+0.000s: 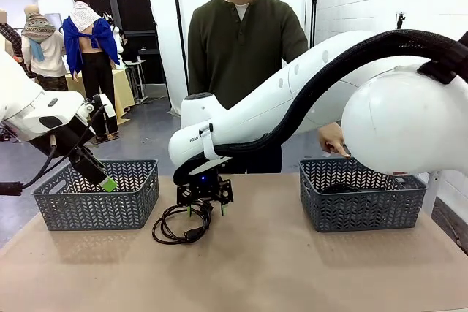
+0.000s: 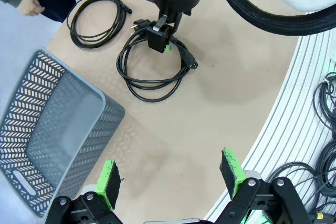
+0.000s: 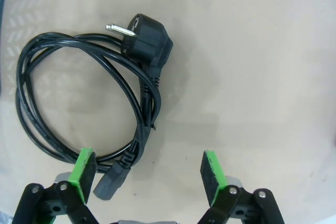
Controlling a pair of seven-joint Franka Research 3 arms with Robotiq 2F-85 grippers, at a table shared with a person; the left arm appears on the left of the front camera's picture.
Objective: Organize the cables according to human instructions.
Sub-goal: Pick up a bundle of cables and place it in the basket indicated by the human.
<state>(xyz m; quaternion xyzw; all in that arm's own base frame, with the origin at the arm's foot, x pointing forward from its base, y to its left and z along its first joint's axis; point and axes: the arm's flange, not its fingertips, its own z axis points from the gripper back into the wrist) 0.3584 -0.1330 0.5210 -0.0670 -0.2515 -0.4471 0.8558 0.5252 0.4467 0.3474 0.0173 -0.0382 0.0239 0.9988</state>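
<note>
Where tabletop (image 3: 257,77) lies matte, glossy coiled cable (image 3: 147,38)

The right arm (image 1: 292,100) reaches across the middle, and the right hand (image 1: 205,206) points straight down with its fingers spread wide. Well to its left and higher, the left hand (image 1: 102,179) hangs tilted, its fingers also wide apart.

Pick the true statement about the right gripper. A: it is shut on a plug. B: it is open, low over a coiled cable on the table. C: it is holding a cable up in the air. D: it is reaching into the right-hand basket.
B: the right gripper has its green pads wide apart over the coiled cable, which lies flat on the table, and grips nothing.
</note>
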